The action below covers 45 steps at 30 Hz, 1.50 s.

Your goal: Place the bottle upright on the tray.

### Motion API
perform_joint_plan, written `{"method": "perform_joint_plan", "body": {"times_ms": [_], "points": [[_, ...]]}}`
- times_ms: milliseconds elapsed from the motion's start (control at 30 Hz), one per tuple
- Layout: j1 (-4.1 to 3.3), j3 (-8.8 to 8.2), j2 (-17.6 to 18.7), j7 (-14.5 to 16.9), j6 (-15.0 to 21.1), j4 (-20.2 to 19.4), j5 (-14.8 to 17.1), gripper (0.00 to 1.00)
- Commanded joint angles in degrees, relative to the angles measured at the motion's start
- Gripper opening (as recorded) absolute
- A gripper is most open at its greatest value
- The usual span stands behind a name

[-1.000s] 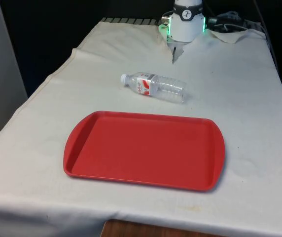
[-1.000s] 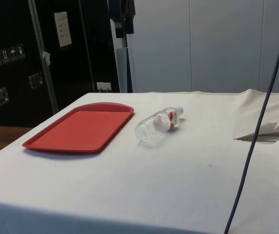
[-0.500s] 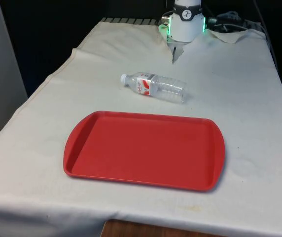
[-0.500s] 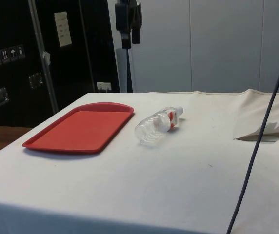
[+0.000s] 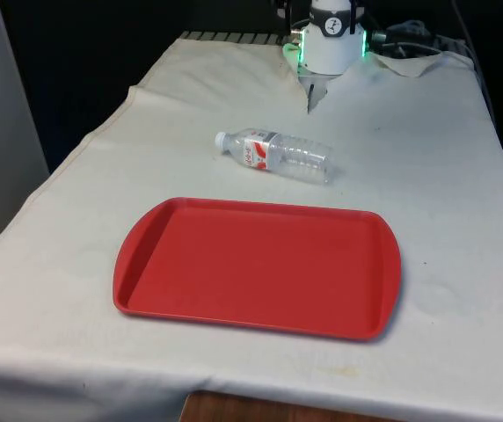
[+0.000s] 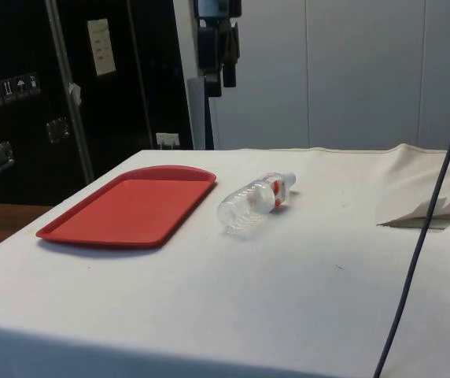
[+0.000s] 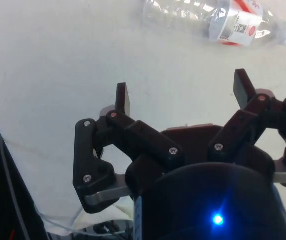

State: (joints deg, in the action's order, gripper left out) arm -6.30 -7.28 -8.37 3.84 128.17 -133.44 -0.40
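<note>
the bottle (image 5: 274, 155) lies on its side beyond the tray's (image 5: 146, 239) far edge; the gripper (image 7: 180, 95) hangs high above, fingers apart, likely lining up a grasp.

Bottle (image 5: 275, 154): clear ribbed plastic, white cap, white label with red markings. Tray (image 5: 257, 266): plain solid red, no pattern; cloth (image 5: 427, 176) over the table: plain off-white. Claw (image 7: 183, 92): black throughout, with small silver screw heads; cabinets (image 6: 20, 94) behind: dark, carrying pale stickers; one dark cable (image 6: 429, 205) crosses the side view.
</note>
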Motion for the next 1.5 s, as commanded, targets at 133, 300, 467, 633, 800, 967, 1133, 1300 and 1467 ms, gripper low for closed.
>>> {"method": "perform_joint_plan", "body": {"times_ms": [133,300,467,633,800,967,1133,1300,1467], "points": [[0.34,-0.11,-0.1,-0.6,2.0,-1.7,-0.6,1.0],[0.52,-0.11,-0.1,-1.0,3.4,-3.1,-0.8,1.0],[0.57,-0.11,0.1,-2.1,4.6,-4.5,-0.8,1.0],[0.4,-0.23,0.1,-2.6,4.9,-5.4,-0.1,1.0],[0.63,-0.17,0.4,-4.9,6.8,-6.6,-0.7,1.0],[0.46,-0.23,0.9,-5.8,7.1,-7.2,-0.1,1.0],[0.63,-0.17,1.4,-8.4,9.1,-8.3,-0.6,1.0],[0.63,-0.17,1.7,-9.6,10.0,-8.9,-0.6,1.0],[0.69,-0.17,2.3,-11.6,11.2,-9.9,-0.6,1.0]]}}
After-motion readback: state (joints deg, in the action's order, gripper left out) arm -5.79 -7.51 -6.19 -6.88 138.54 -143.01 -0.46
